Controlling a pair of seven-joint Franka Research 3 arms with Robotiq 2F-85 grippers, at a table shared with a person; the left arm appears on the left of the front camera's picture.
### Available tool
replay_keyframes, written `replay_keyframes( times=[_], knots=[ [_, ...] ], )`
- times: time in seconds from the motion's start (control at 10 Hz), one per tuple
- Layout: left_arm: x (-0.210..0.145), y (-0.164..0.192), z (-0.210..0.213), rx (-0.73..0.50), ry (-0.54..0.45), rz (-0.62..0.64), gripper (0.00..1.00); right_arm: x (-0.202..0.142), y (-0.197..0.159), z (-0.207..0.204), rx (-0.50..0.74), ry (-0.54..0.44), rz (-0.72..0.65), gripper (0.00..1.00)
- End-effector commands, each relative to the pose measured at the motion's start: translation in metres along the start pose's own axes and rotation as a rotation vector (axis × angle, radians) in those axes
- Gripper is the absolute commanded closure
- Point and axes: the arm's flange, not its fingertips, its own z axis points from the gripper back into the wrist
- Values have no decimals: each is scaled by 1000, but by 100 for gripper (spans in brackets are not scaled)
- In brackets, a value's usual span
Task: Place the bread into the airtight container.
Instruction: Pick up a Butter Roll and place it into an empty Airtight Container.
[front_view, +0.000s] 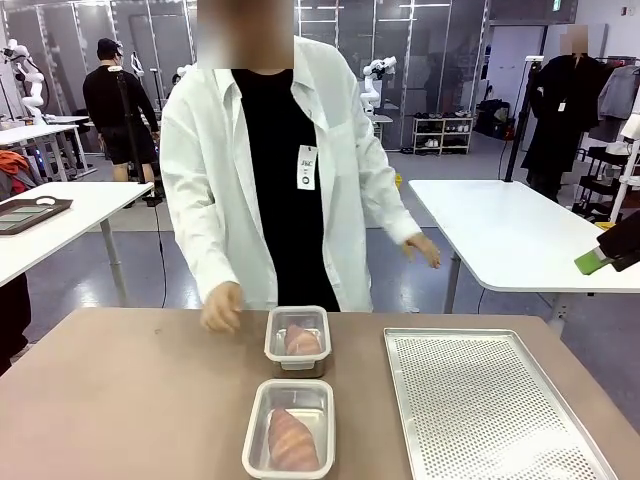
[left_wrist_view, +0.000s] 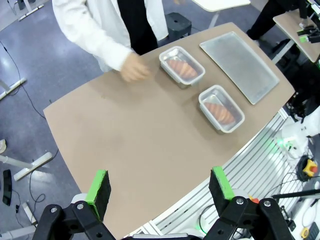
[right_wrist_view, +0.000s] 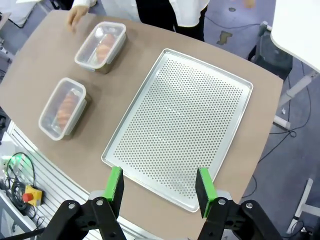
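Both bread (front_view: 292, 438) pieces already inside airtight containers (front_view: 289, 429), well ahead of the left gripper (left_wrist_view: 161, 189). Jaws wide apart, empty, above bare table (left_wrist_view: 130, 140) near its edge. Right gripper (right_wrist_view: 159, 186) also spread, empty, over the perforated tray's (right_wrist_view: 180, 125) near rim.

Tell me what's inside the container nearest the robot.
Inside the near container lies one piece of bread, reddish-brown and lengthwise. What lies beneath the bread is covered, and I cannot tell whether a clear lid is on.

Table (front_view: 130, 400): two containers (front_view: 289, 427), tray (front_view: 490, 410)
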Motion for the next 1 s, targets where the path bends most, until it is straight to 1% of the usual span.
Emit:
replay_keyframes(
  times=[0.0,0.9],
  knots=[
    [0,-1,1,-4,5,-15,0,-4,-1,-2,1,-1,19,27],
    [0,-1,1,-4,5,-15,0,-4,-1,-2,1,-1,19,27]
  ],
)
